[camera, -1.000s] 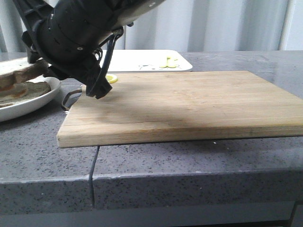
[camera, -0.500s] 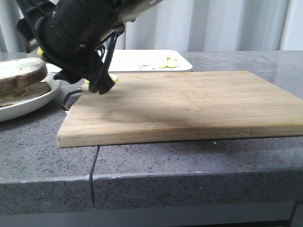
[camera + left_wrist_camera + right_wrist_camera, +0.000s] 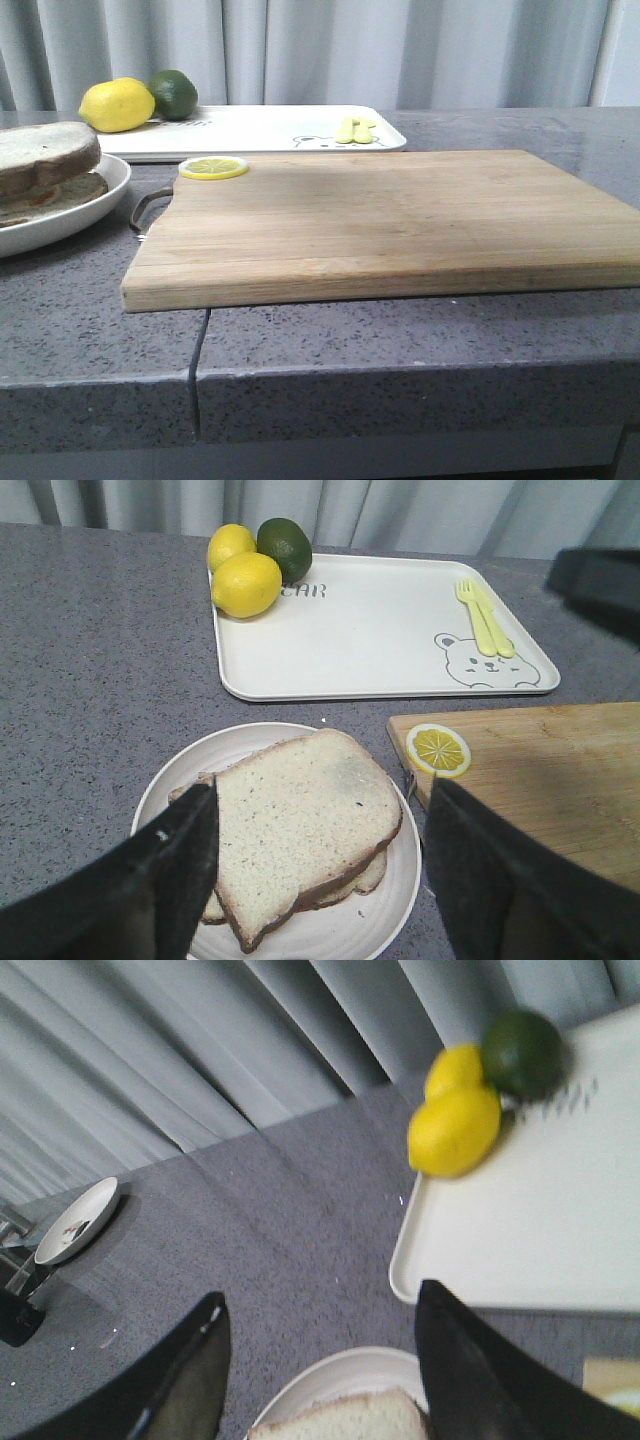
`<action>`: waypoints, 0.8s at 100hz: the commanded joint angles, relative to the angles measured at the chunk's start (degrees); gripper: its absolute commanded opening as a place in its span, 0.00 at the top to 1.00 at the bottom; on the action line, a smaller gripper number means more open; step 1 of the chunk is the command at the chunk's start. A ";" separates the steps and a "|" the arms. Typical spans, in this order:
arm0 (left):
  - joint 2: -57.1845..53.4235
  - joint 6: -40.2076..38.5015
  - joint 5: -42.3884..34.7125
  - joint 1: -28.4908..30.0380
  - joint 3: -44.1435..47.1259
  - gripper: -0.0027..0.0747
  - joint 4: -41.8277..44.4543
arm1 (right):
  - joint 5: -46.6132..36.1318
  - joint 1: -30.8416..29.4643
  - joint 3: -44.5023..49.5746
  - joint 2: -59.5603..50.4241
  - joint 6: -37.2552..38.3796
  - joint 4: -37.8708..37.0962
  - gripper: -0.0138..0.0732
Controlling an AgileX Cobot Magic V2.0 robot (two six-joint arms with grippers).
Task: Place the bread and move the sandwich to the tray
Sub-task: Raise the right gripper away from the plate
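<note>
The bread (image 3: 300, 815), a thick pale speckled slice with a dark crust, lies on top of a lower slice on the round white plate (image 3: 330, 935). Together they make the sandwich (image 3: 45, 170); a faint orange trace shows between the slices in the front view. My left gripper (image 3: 315, 875) hangs open above the plate with nothing held, one finger on each side of the bread. My right gripper (image 3: 325, 1360) is also open and empty, over the plate's rim (image 3: 340, 1375) and a corner of the bread (image 3: 350, 1422). The white tray (image 3: 380, 640) with its bear print lies beyond the plate. Neither gripper shows in the front view.
A wooden cutting board (image 3: 380, 215) fills the middle, with a lemon slice (image 3: 213, 168) at its corner. Two lemons (image 3: 245, 583) and a lime (image 3: 284, 548) sit at the tray's corner. A pale green fork (image 3: 482, 615) lies on it. A small dish (image 3: 75, 1220) sits far off.
The black arm that filled the upper left of the front view has left that view. The bread it held at the plate now rests on the lower slice.
</note>
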 commanded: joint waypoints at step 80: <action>0.40 0.18 -4.38 0.11 -1.46 0.42 1.86 | -22.89 -0.34 45.67 -62.76 -50.08 6.90 0.35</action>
